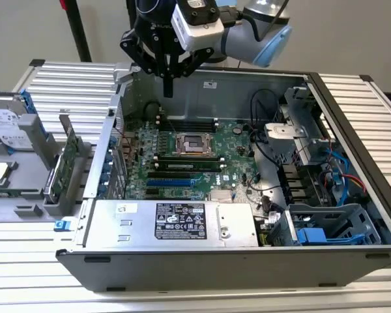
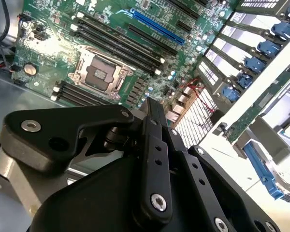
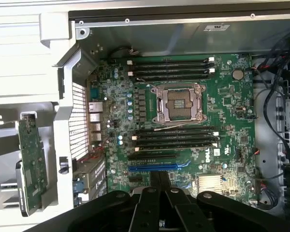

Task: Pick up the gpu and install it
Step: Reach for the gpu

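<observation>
The gpu [image 1: 68, 160] stands on edge in a grey holder at the exterior view's left, just outside the open computer case, its green circuit board showing. It also appears in the first wrist view as the gpu [image 3: 32, 157] and in the second wrist view as the gpu [image 2: 263, 106]. My gripper [image 1: 168, 90] hangs above the rear part of the case, over the large green motherboard [image 1: 189, 153], to the right of the gpu and well apart from it. Its black fingers [image 3: 159, 181] are pressed together with nothing between them, and the gripper [image 2: 152, 104] is shut.
The case lies open with a silver power supply [image 1: 176, 222] along its front. Cables and a drive cage [image 1: 313, 143] fill its right side. A blue expansion slot [image 3: 152, 167] sits on the motherboard. A silver hard drive [image 1: 5, 127] rests at far left.
</observation>
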